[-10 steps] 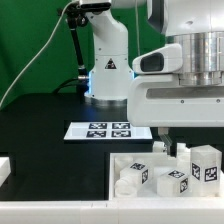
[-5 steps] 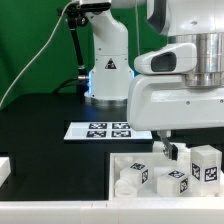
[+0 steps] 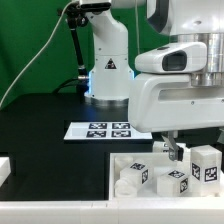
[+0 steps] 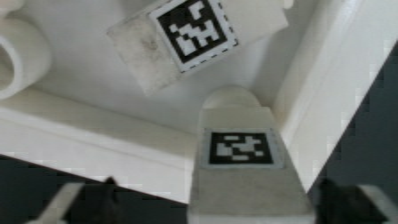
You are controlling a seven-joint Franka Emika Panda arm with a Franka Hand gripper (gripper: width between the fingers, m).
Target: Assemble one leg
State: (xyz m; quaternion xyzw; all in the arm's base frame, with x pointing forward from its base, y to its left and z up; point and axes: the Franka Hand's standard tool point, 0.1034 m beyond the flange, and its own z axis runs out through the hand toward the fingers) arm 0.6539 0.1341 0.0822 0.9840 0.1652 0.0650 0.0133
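In the wrist view a white boxy leg (image 4: pixel 238 150) with a square tag lies between my gripper's (image 4: pixel 219 203) two dark fingers (image 4: pixel 80 205). The jaws stand apart; one finger is close to the leg, the other has a clear gap. A second tagged leg (image 4: pixel 192 35) lies further off, tilted. In the exterior view the gripper (image 3: pixel 172 150) hangs low over the white tray-like part (image 3: pixel 113 165), and the leg under it is in view. Other tagged legs (image 3: pixel 205 165) (image 3: pixel 170 182) (image 3: pixel 135 175) rest in the tray.
The marker board (image 3: pixel 108 130) lies flat on the black table behind the tray. The robot's white base (image 3: pixel 105 75) stands at the back. A white piece (image 3: pixel 4 170) sits at the exterior view's left edge. A rounded white part (image 4: pixel 18 60) lies near the legs.
The arm's white housing has turned in place. The fingers stay low over the tray at about the same spot.
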